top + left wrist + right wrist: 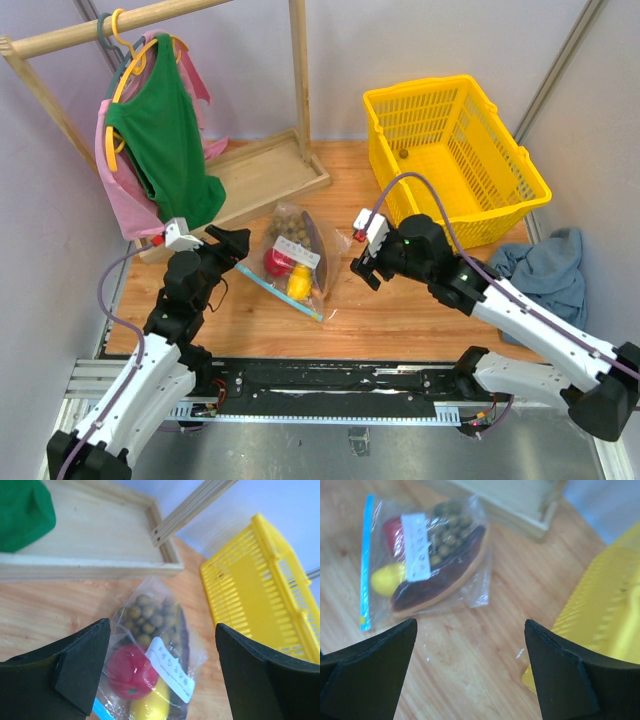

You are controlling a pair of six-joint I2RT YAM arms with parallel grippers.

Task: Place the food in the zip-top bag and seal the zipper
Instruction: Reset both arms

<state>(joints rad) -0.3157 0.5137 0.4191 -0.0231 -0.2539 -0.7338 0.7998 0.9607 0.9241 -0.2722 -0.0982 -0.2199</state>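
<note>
This is a robot test cell in a lab, dressed with household props. Plain pale panel walls (40,200) close in a small wooden worktop (400,310). A black and metal rail (300,380) with loose cables runs back behind both tools, where the arms are bolted. Beyond the left tool (236,243) stands a wooden clothes rack (298,70) with a green garment (165,140) and a pink garment (115,190) on hangers. Beyond the right tool (362,270) sits a yellow plastic basket (500,218), with a crumpled blue cloth (550,265) off to that tool's right.
</note>
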